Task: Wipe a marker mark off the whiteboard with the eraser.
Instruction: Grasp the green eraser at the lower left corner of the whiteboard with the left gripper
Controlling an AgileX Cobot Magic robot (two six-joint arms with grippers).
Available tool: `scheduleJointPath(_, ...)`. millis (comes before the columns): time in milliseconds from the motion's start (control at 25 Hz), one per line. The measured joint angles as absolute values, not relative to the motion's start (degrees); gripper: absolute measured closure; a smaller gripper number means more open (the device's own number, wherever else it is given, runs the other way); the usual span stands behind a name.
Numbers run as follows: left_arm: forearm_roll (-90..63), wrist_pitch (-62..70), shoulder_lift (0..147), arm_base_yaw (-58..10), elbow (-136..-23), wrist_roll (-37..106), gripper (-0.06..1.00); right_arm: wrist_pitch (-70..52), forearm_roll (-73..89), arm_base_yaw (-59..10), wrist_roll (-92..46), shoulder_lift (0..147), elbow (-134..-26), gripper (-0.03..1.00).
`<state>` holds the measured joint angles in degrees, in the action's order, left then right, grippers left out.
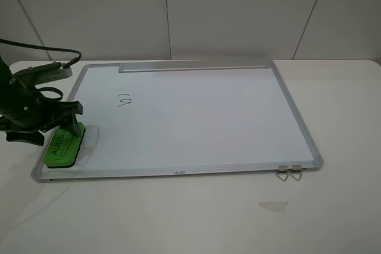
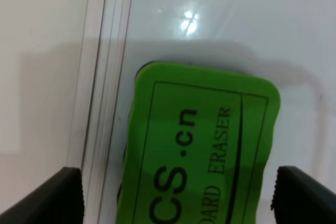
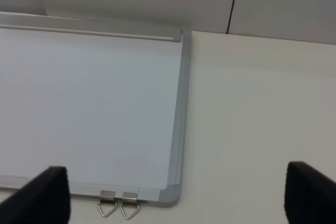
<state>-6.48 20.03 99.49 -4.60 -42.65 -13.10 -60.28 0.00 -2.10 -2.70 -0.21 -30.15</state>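
From the high camera, the whiteboard (image 1: 196,123) is lying flat on a white table (image 1: 339,105), a wide rectangle of glossy white inside a brushed silver frame. A grey tray strip (image 1: 193,67) is running along its 12 o'clock edge, and two wire clips (image 1: 289,172) are hanging off the frame at about 5 o'clock. The eraser (image 1: 64,145) is sitting in the board's 7 o'clock corner, touching the surface. It is a bright green block with rounded corners and dark lettering on top, and its long axis is running from 7 o'clock to 1 o'clock. The marker mark (image 1: 124,100), a thin black squiggle, is lying well apart from it toward 1 o'clock. The left gripper (image 1: 66,124) is reaching over the eraser's far end. A small clear scrap (image 1: 272,205) is resting on the table near 5 o'clock.

In the left wrist view, the left gripper (image 2: 178,200) is standing spread wide, one dark fingertip (image 2: 52,198) out over the frame (image 2: 105,77) and the other just beside the eraser (image 2: 205,150). It is straddling the block without clamping it.

In the right wrist view, the right gripper (image 3: 178,198) is hanging wide apart with nothing between its tips, facing from a distance the corner of the whiteboard (image 3: 79,93) that is carrying the clips (image 3: 118,205).
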Motion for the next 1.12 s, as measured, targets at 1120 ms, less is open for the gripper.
scheduleJointPath(1120, -7.1, 15.9, 100.5, -7.2, -41.5, -12.9, 0.21, -60.3, 0.0, -2.1, -2.7, -0.2, -30.1, 0.15)
